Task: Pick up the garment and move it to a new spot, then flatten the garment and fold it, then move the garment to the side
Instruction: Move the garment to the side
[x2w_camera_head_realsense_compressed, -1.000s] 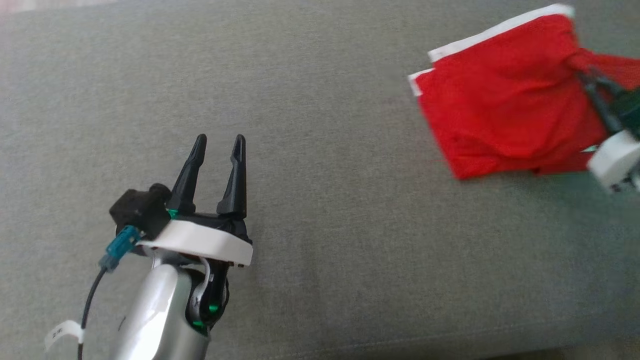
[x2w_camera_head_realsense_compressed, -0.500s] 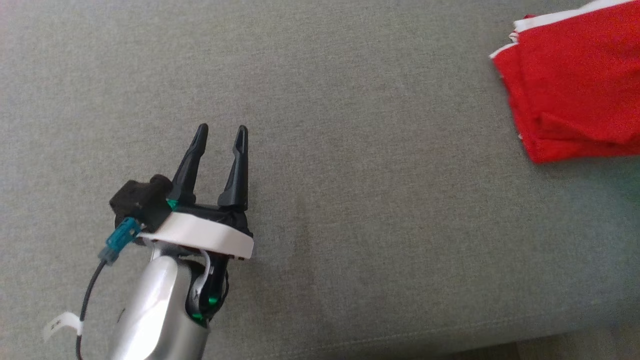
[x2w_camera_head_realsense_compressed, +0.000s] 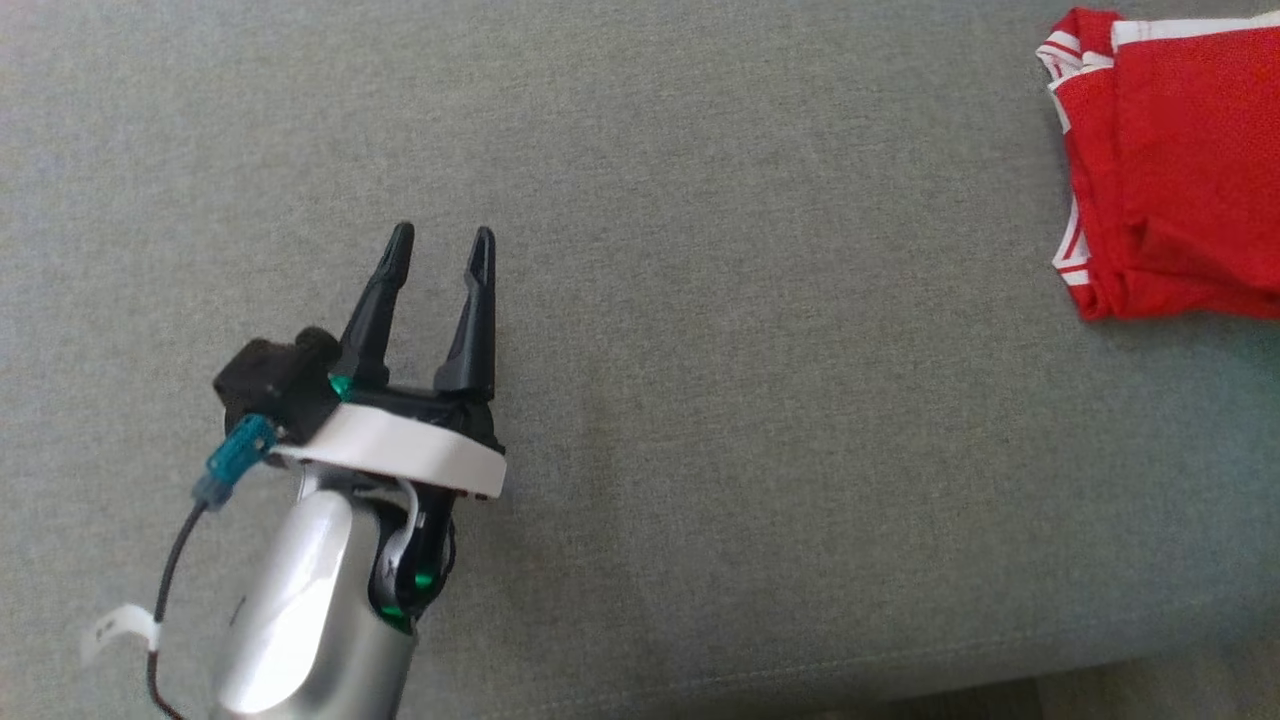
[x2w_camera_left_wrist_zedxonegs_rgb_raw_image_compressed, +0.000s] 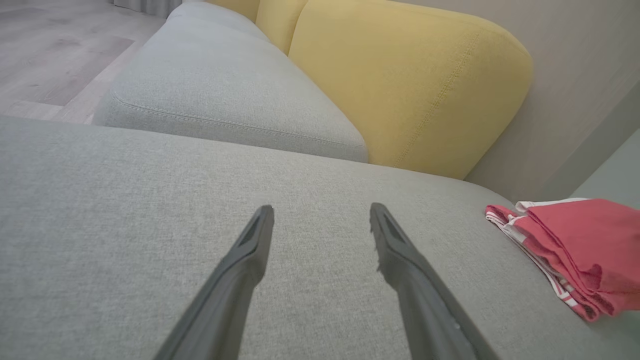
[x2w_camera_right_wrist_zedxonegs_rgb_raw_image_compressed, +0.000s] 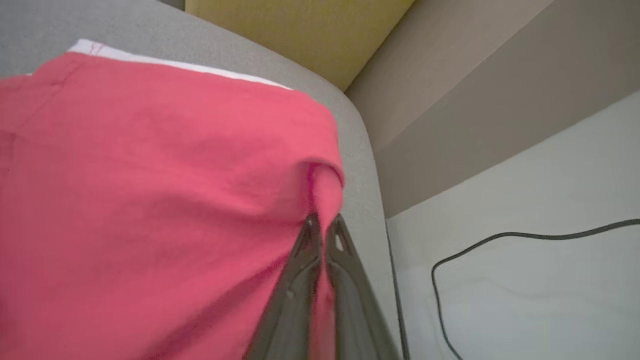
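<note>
Garment (x2w_camera_head_realsense_compressed: 1180, 170) lies way off to the right, right tool (x2w_camera_right_wrist_zedxonegs_rgb_raw_image_compressed: 324, 222) pinched onto it; left tool (x2w_camera_head_realsense_compressed: 441, 240) hangs open, empty, well apart.

Matt red cloth with white trim, softly creased, for the garment (x2w_camera_head_realsense_compressed: 1180, 170) at the right edge of the sofa seat (x2w_camera_head_realsense_compressed: 750, 400), itself of coarse matt grey weave; finer matt yellow fabric on the back cushion (x2w_camera_left_wrist_zedxonegs_rgb_raw_image_compressed: 410, 85); matt black plastic for the left gripper (x2w_camera_head_realsense_compressed: 441, 235); glossy silver shell on its forearm (x2w_camera_head_realsense_compressed: 300, 610).

No legible text anywhere; white cable tag (x2w_camera_head_realsense_compressed: 118, 632) too blurred.
</note>
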